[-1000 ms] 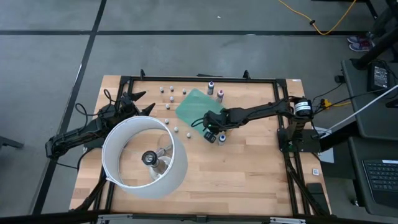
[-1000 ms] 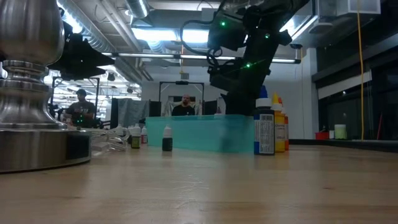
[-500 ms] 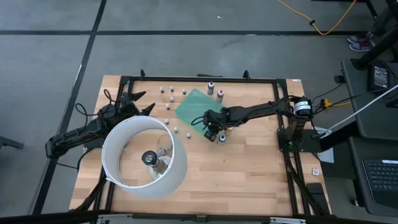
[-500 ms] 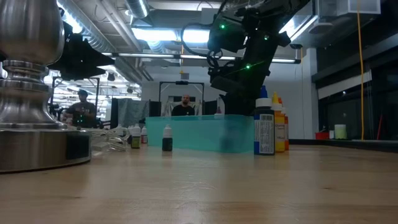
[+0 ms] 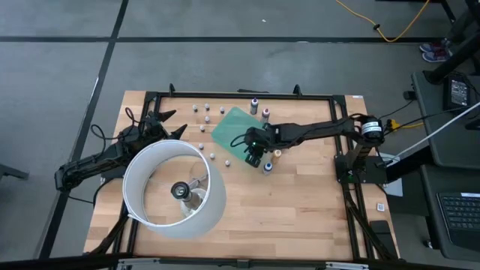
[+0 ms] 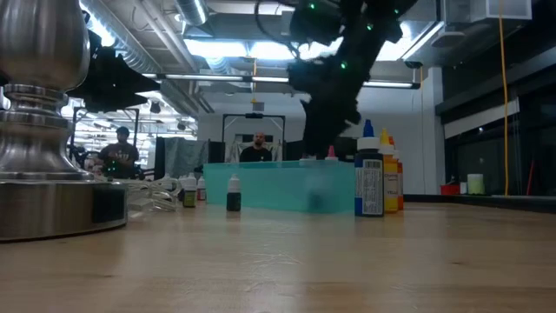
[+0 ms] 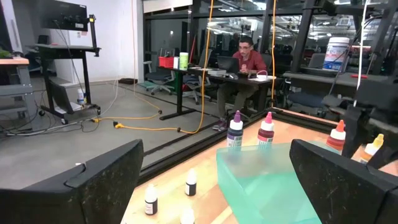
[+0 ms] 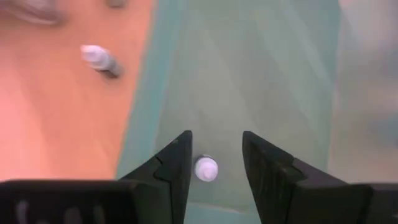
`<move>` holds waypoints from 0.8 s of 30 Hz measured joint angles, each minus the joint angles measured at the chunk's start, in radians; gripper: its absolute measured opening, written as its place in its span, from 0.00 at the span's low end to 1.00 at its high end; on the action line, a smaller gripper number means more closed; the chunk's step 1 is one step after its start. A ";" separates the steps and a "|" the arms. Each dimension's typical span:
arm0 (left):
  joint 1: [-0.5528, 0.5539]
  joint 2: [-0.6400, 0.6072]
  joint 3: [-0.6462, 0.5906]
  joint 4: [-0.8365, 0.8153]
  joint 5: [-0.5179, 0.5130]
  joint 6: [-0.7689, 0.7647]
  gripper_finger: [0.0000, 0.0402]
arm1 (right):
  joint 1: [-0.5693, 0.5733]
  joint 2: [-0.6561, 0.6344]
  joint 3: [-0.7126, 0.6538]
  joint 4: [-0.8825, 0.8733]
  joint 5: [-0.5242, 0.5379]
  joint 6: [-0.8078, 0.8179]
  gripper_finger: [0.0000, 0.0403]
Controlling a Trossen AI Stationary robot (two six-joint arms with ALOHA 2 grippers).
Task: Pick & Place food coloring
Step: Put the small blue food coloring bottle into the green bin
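The wooden surface point(image 5: 300, 217) carries a green bin point(image 5: 234, 127) near its far edge, scattered small bottles point(image 5: 207, 110), and a white ring lamp point(image 5: 174, 189) by the left edge.

A grey concrete floor point(image 5: 225, 60), crossed by dark lines, surrounds the wooden bench point(image 5: 292, 202). An orange cable point(image 5: 390, 26) trails across it. Bright ceiling lights point(image 6: 226, 48) hang beyond; a person point(image 7: 245, 59) sits at a desk point(image 7: 205, 78).
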 joint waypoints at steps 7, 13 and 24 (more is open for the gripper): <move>0.000 0.000 0.000 0.000 0.000 0.000 1.00 | -0.033 0.000 0.141 -0.151 -0.133 -0.303 0.35; 0.000 0.000 0.000 0.000 0.000 0.000 1.00 | -0.074 0.000 0.239 -0.234 -0.209 -0.595 0.35; 0.000 0.000 0.000 0.000 0.000 0.000 1.00 | -0.107 0.000 0.365 -0.274 -0.328 -0.760 0.54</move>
